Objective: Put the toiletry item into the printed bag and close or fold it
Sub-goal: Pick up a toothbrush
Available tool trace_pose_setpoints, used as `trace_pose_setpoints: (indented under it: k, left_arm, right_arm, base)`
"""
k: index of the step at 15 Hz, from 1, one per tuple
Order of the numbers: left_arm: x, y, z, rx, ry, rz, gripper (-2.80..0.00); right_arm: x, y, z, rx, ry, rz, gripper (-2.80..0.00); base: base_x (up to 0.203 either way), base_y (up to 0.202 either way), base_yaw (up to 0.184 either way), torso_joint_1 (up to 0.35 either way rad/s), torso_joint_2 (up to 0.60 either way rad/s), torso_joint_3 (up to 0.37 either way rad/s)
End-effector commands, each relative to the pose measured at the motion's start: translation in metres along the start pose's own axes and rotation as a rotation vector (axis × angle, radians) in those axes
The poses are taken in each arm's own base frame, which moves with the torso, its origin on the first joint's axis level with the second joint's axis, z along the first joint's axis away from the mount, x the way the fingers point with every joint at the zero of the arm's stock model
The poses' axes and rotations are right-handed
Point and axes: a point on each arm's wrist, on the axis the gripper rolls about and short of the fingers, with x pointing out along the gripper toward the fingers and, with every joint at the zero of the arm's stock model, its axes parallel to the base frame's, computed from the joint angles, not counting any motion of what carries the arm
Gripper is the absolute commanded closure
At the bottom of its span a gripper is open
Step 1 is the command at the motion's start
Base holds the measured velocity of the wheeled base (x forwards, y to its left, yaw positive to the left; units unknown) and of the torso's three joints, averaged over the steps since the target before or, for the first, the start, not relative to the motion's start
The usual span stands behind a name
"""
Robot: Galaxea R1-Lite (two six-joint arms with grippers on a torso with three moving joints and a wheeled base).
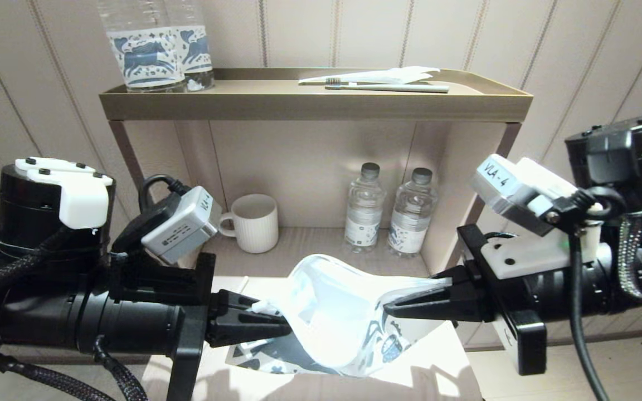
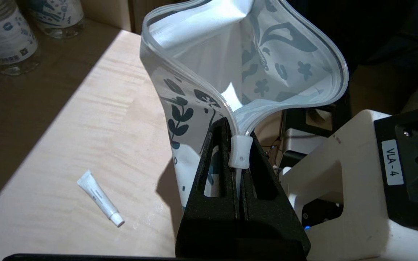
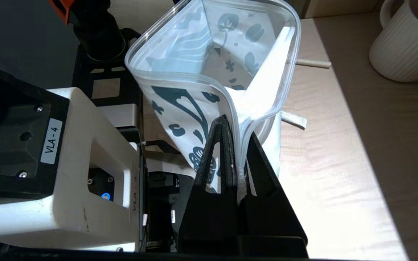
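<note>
My left gripper (image 1: 285,326) is pinched tight on one end of the printed bag's (image 1: 343,320) mouth, its black wedge-shaped fingers (image 2: 214,170) meeting just below the small white plastic zip slider (image 2: 239,152). My right gripper (image 1: 390,308) is clamped the same way on the opposite end of the mouth, a thin fold of the bag's edge squeezed between its fingers (image 3: 214,163). Between the two, the bag hangs lifted above the table (image 1: 443,362), its mouth bowed open into a wide loop edged by a clear, ribbed zip strip. The bag is thin, glossy and white, printed with dark blue-grey leaves, flowers and curling shapes; its lower part sags toward the table.

In the left wrist view, a small white toothpaste tube (image 2: 100,198) with a white cap lies flat on the pale wood-grain table, well apart from the bag. Farther back, a ribbed cream mug (image 1: 251,223) and two clear water bottles (image 1: 390,209) stand inside the shelf (image 1: 315,103). On top lie a toothbrush (image 1: 388,87) and a plain white wrapper (image 1: 393,75), with two more bottles at the left.
</note>
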Motion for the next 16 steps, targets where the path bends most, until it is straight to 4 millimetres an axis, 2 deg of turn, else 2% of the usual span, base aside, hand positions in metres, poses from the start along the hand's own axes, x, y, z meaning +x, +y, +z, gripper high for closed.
trace_pose_setpoints:
  k: [1,5,8,11,16]
  left_arm:
    - [0.011,0.001,-0.001,-0.005,0.017,-0.029,0.0]
    - [0.027,0.001,0.008,0.012,0.018,-0.065,0.0]
    - [0.022,-0.002,0.008,0.017,0.014,-0.036,0.0]
    - [0.008,-0.009,0.006,0.016,0.003,-0.022,0.0]
    - [0.008,-0.008,0.007,-0.02,-0.001,-0.019,0.0]
  right_arm:
    - [0.005,-0.003,-0.002,0.008,0.01,0.011,0.0]
    - [0.009,-0.006,-0.005,0.017,0.02,0.015,0.0]
    - [0.003,-0.005,-0.005,0.015,0.014,-0.001,0.0]
    - [-0.009,-0.002,-0.005,0.012,0.006,-0.031,0.0]
    - [-0.014,0.005,-0.008,0.018,0.009,-0.033,0.0]
  base:
    - [0.0,0.0,0.0,0.0,0.0,0.0]
    - [0.0,0.0,0.0,0.0,0.0,0.0]
    - [0.0,0.0,0.0,0.0,0.0,0.0]
    - [0.0,0.0,0.0,0.0,0.0,0.0]
    - [0.0,0.0,0.0,0.0,0.0,0.0]
